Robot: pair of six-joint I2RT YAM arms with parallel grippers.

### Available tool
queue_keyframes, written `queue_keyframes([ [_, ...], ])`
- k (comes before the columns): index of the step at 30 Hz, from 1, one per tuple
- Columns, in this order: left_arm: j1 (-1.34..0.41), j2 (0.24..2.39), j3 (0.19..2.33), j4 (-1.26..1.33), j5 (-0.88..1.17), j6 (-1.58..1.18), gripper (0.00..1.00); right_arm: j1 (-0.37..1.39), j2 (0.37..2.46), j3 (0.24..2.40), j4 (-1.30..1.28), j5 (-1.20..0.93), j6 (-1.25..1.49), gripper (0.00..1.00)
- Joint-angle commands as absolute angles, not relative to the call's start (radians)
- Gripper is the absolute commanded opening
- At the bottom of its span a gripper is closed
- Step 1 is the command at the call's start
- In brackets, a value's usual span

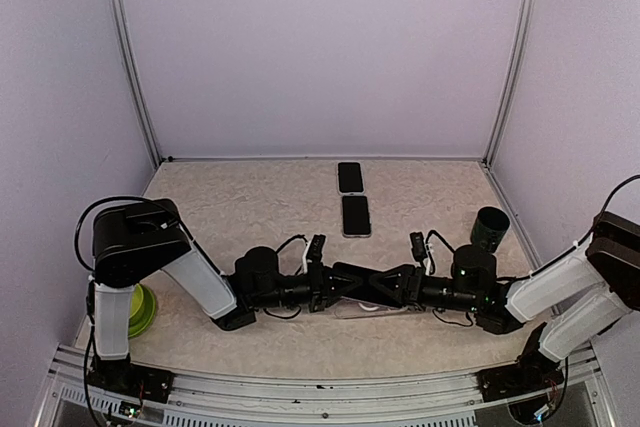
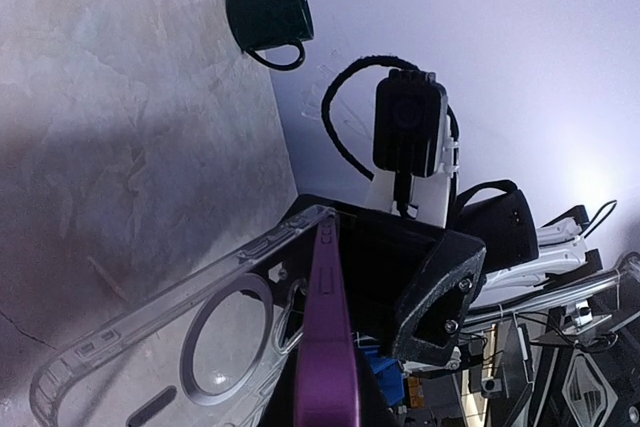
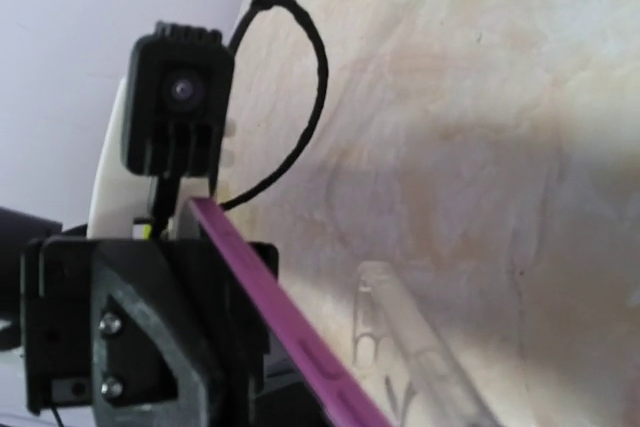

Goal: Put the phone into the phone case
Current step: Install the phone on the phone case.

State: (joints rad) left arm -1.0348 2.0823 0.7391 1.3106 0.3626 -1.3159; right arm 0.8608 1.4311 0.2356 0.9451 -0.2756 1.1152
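**A:** Where's the slim purple phone?

**B:** Edge-up, pinched in the left gripper. Its far end sits between the right gripper jaws, but I can't tell if they're clamped. The clear plastic phone case is just below the jaws, rim beside the phone's edge. Open beige table beyond.

Purple phone seen edge-on, next to the clear phone case.
The phone rises from the bottom edge. The case, with 1 round ring in its back, is at its left, and its far corner meets the phone. Behind is the black right claw, with a camera above it. 1 dark green mug is far back on the bench.
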Motion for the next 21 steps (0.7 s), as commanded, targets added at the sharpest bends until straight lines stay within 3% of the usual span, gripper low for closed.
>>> queue_keyframes([
  [1, -1.062, 2.077, 0.734, 1.281, 0.278, -1.303, 0.00, 0.870, 1.427, 0.224, 1.073, -0.282, 1.160, 0.61],
  [2, -1.064, 2.073, 0.729, 1.281, 0.266, -1.308, 0.00, 0.872, 1.425, 0.220, 1.078, -0.276, 1.164, 0.60],
  [5, -1.071, 2.058, 0.725, 1.254, 0.239, -1.304, 0.00, 0.873, 1.424, 0.218, 1.084, -0.273, 1.163, 0.47],
  [11, -1.109, 2.029, 0.701, 1.232, 0.141, -1.299, 0.00, 0.877, 1.403, 0.216, 1.090, -0.277, 1.156, 0.46],
  [14, -1.115, 2.029, 0.693, 1.245, 0.120, -1.301, 0.00, 0.880, 1.401, 0.218, 1.100, -0.290, 1.152, 0.39],
  [21, -1.141, 2.040, 0.665, 1.300, 0.067, -1.285, 0.02, 0.884, 1.410, 0.222, 1.134, -0.317, 1.162, 0.40],
])
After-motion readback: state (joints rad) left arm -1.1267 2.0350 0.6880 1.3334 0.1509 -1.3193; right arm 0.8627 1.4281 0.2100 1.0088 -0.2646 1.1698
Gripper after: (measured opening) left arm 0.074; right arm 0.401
